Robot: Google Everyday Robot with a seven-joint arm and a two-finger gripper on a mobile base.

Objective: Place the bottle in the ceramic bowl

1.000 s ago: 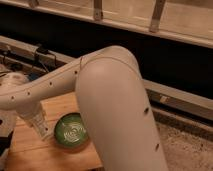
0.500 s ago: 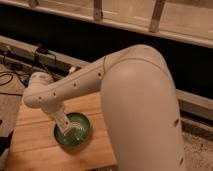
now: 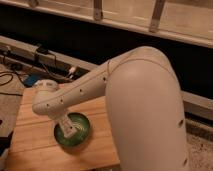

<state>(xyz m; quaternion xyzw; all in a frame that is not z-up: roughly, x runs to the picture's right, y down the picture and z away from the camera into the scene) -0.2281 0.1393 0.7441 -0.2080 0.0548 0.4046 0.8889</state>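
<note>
The dark green ceramic bowl (image 3: 83, 128) with a pale swirl inside sits on the wooden table (image 3: 35, 142), near its front middle. My gripper (image 3: 67, 128) hangs from the white arm's wrist and is above the left part of the bowl. A whitish shape at the gripper's end lies over the bowl's inside. I cannot tell whether it is the bottle or part of the gripper. The bottle does not show anywhere else on the table.
The big white arm (image 3: 140, 100) fills the right half of the view and hides the table's right side. Cables and a blue object (image 3: 31, 79) lie on the floor behind the table. A dark wall with a rail runs along the back.
The arm has swung right. The gripper has gone from above the table left of the bowl to above the bowl.
</note>
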